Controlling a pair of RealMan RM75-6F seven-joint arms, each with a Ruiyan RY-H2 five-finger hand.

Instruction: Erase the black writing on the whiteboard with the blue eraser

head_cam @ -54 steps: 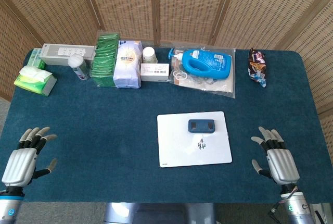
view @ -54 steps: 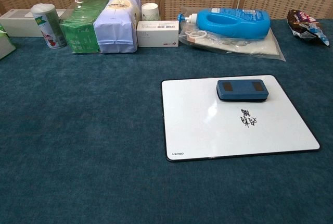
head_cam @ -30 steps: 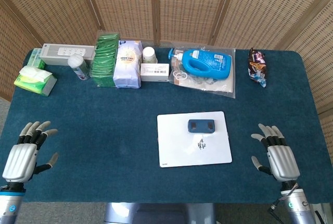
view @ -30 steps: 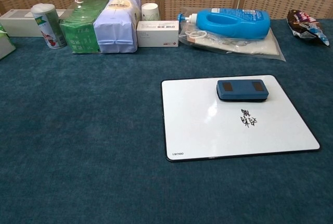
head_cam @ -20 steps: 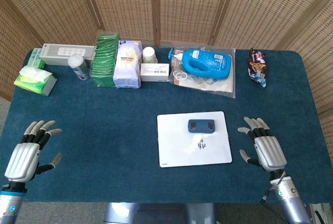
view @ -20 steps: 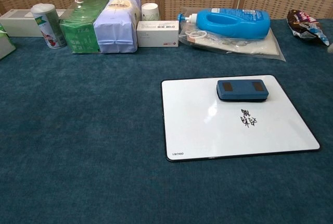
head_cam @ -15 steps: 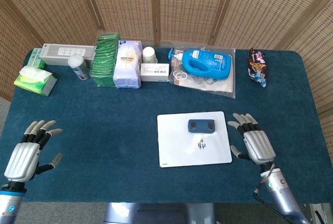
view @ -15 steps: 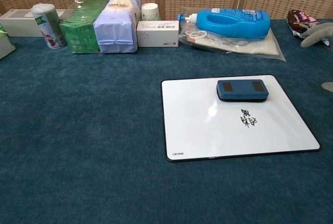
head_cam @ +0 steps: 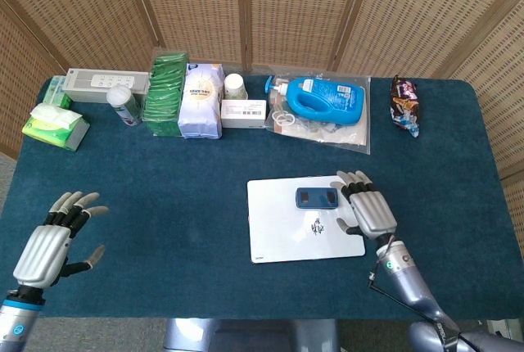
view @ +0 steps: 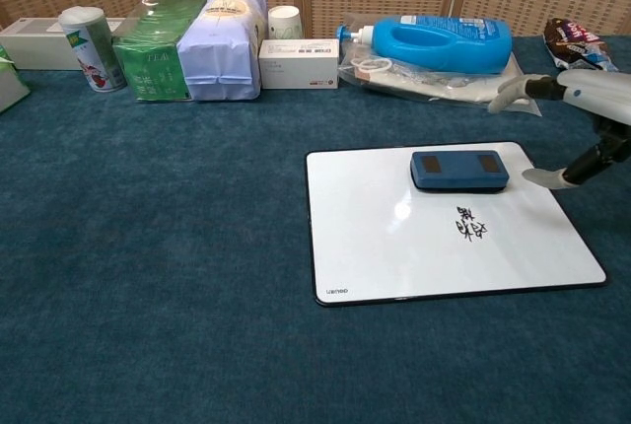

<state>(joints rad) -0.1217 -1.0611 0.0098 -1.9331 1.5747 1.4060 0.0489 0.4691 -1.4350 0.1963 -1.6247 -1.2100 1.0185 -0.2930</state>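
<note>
Both hands hold nothing, fingers spread. Right hand [head_cam: 370, 209] hovers over the right edge of the whiteboard [head_cam: 282, 233], fingertips just right of the blue eraser [head_cam: 317, 198], not touching it. That eraser lies flat on the board's far part, with the black writing [head_cam: 318, 226] just nearer the robot. Left hand [head_cam: 56, 242] hangs palm-down over the blue table [head_cam: 164, 188], well apart at the near left corner.

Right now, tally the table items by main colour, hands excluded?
Blue: 2, flat blue eraser, blue plastic detergent bottle.
White: 5, white rectangular whiteboard, white paper cup, white cardboard box, white power strip, white canister.
Green: 2, green tea packet, green tissue pack.
Purple: 1, lavender pack.
Brown: 1, dark snack bag.
Total: at least 11.
</note>
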